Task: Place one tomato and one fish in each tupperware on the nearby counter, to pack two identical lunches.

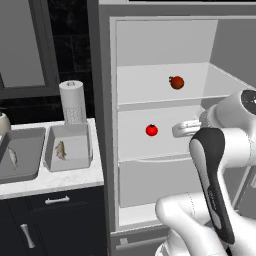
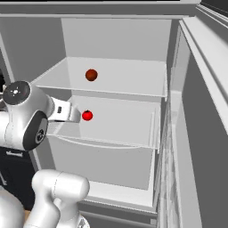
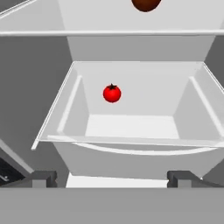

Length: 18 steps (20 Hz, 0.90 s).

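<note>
A bright red tomato (image 1: 151, 130) (image 2: 87, 115) (image 3: 112, 93) sits on the middle shelf of the open fridge. A darker tomato (image 1: 176, 82) (image 2: 91, 75) (image 3: 145, 3) rests on the shelf above. My gripper (image 3: 113, 178) (image 1: 179, 130) is open and empty at the front of the middle shelf, short of the bright tomato and pointing at it. On the counter (image 1: 60, 177) to the left stand two tupperware trays: the darker one (image 1: 31, 169) holds a fish (image 1: 12, 157), and the lighter one (image 1: 80, 161) holds another fish (image 1: 60, 150).
A paper towel roll (image 1: 74, 102) stands behind the lighter tray. The fridge door (image 2: 200, 116) hangs open on the right. A drawer front (image 1: 155, 182) lies below the middle shelf. Dark cabinets with silver handles (image 1: 56, 200) sit under the counter.
</note>
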Tool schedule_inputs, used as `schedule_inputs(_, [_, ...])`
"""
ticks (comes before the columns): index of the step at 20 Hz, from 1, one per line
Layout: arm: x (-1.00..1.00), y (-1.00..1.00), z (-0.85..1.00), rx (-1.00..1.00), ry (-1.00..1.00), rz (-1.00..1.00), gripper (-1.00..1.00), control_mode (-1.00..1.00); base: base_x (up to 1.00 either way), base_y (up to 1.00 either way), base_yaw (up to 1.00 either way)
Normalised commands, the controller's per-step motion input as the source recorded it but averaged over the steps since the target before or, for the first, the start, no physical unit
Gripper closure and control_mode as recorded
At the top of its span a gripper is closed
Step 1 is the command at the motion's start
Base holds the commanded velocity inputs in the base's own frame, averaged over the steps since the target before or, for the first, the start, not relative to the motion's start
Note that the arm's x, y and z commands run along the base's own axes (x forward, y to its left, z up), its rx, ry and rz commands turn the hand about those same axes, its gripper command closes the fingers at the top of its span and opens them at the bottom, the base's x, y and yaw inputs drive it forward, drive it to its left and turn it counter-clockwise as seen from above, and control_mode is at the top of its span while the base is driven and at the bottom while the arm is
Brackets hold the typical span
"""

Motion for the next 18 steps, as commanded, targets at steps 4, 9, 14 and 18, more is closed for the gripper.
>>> schedule_inputs(4, [0.49,0.13,-0.25,0.00,0.00,0.03,-1.00,-1.00,0.00,0.00,0.00])
schedule_inputs(9, [0.51,0.06,-0.30,0.00,0.01,0.01,-1.00,-1.00,0.00,0.00,0.00])
schedule_inputs(14, [0.50,0.00,-0.22,0.00,0.02,0.00,-1.00,-1.00,0.00,0.00,0.00])
schedule_inputs(18, [0.13,0.00,-0.22,0.00,0.00,0.00,-1.00,-1.00,0.00,0.00,0.00])
